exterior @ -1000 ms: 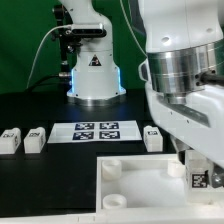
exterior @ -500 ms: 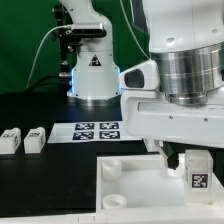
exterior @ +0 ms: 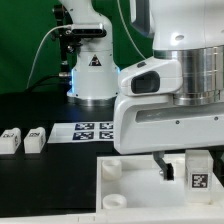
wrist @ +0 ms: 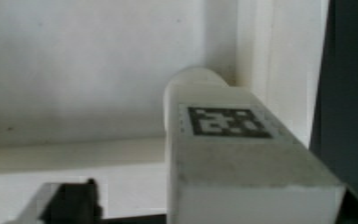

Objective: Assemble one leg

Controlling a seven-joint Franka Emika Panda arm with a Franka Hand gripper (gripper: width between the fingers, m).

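One leg (exterior: 201,170), a white block with a square marker on its face, stands upright at the exterior view's right on the large white panel (exterior: 130,190). My gripper (exterior: 186,168) hangs low around it. One dark finger (exterior: 163,164) shows apart from the leg's side; the other finger is hidden behind the leg. In the wrist view the leg (wrist: 240,150) fills the middle, and one dark finger (wrist: 69,203) stands clear of it with white panel (wrist: 87,90) between. The gripper (wrist: 194,207) looks open.
Two more legs (exterior: 10,140) (exterior: 35,139) lie on the black table at the exterior view's left. The marker board (exterior: 95,130) lies behind the panel. The arm's base (exterior: 95,70) stands at the back. My arm's bulk hides the table right of the marker board.
My wrist has turned and swung toward the exterior view's left. It now covers the leg that lay right of the marker board. The leg on the panel has stayed nearly in place.
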